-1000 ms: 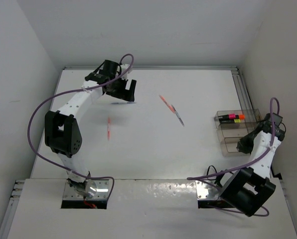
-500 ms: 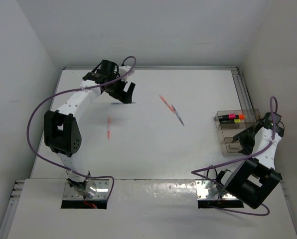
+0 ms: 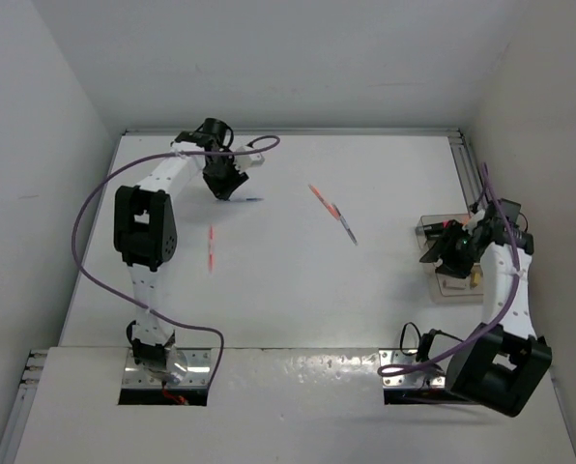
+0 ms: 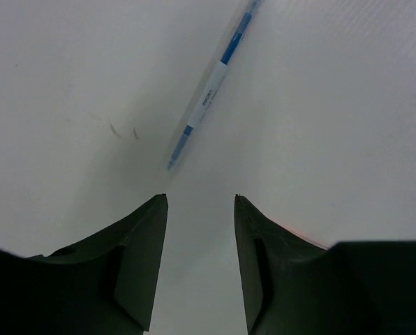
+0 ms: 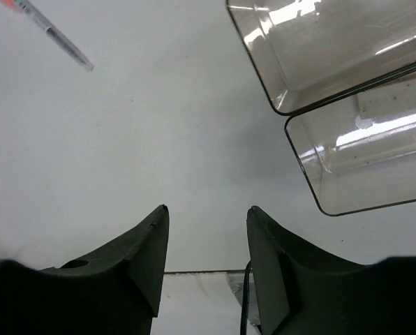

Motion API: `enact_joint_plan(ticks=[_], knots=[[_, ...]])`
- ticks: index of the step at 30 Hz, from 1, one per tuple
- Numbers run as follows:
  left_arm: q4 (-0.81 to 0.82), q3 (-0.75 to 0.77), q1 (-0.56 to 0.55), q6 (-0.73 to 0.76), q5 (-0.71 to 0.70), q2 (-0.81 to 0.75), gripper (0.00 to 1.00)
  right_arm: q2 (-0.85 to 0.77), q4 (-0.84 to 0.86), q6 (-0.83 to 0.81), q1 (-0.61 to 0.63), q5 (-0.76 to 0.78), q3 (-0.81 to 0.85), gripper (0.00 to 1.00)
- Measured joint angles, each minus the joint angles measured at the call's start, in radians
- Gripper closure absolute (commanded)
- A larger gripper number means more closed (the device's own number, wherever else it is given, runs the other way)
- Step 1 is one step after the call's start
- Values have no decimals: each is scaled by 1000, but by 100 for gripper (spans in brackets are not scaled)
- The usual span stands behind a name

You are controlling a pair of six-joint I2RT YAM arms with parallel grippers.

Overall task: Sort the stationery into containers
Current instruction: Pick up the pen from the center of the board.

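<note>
Risk: thin blue-and-white pen (image 4: 209, 94) lies flat on white desk (image 4: 347, 105) just ahead of spread, empty left claw (image 4: 199, 199); off-centre closing could roll it away. Right claw (image 5: 206, 209), spread and empty, sits beside clear plastic boxes (image 5: 354, 164).

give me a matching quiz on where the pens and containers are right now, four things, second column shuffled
Things:
1. blue and white pen
2. red pen
3. orange pen
4. clear containers

Places:
a. at the right edge of the table
b. just ahead of the open left gripper
c. mid-table, end to end with a grey pen
d. lying alone, left of centre

Pairs: 1-b, 2-d, 3-c, 4-a
</note>
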Motion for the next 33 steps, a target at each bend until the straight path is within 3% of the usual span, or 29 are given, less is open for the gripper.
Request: enact_joint_plan(ticks=[8, 16, 21, 28, 33], knots=[[-14, 92, -2, 108, 55, 132, 51, -129, 41, -88, 56, -14, 0, 48], [15, 100, -10, 115, 60, 205, 54, -204, 92, -175, 92, -63, 0, 40], [35, 100, -26, 120, 52, 232, 68, -249, 102, -300, 123, -126, 6, 39], [84, 19, -47, 122, 56, 189, 100, -348, 130, -499, 174, -277, 27, 38], [11, -10, -50, 28, 202, 164, 100, -384, 184, -610, 260, -354, 39, 38]])
